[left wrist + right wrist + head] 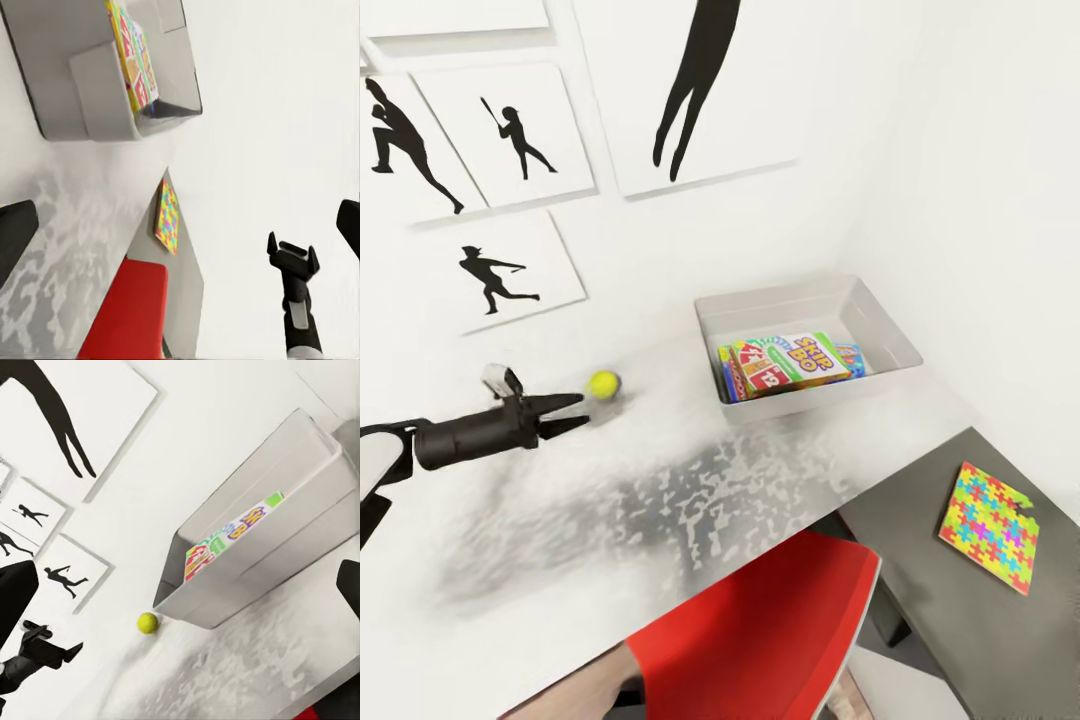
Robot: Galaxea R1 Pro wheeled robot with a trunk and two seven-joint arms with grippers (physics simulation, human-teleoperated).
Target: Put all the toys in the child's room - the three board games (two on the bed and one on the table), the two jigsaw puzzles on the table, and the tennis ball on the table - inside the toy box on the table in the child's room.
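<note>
Just ahead of the left tool [582,411], its jaws apart, lies the tennis ball [604,383] on the worktop [690,480], and beyond it the toy box [880,335] holds the SKIP-BO game [792,362] atop other boxes.

White walls [960,150] meet in a corner behind the mottled grey-white table top [690,500], brightly and evenly lit. Framed black silhouette prints of ball players [510,135] hang on the wall above and beyond the left arm's reach. A red chair [760,640] is tucked at the table's near edge, with a low dark grey surface [960,610] to its right.
</note>
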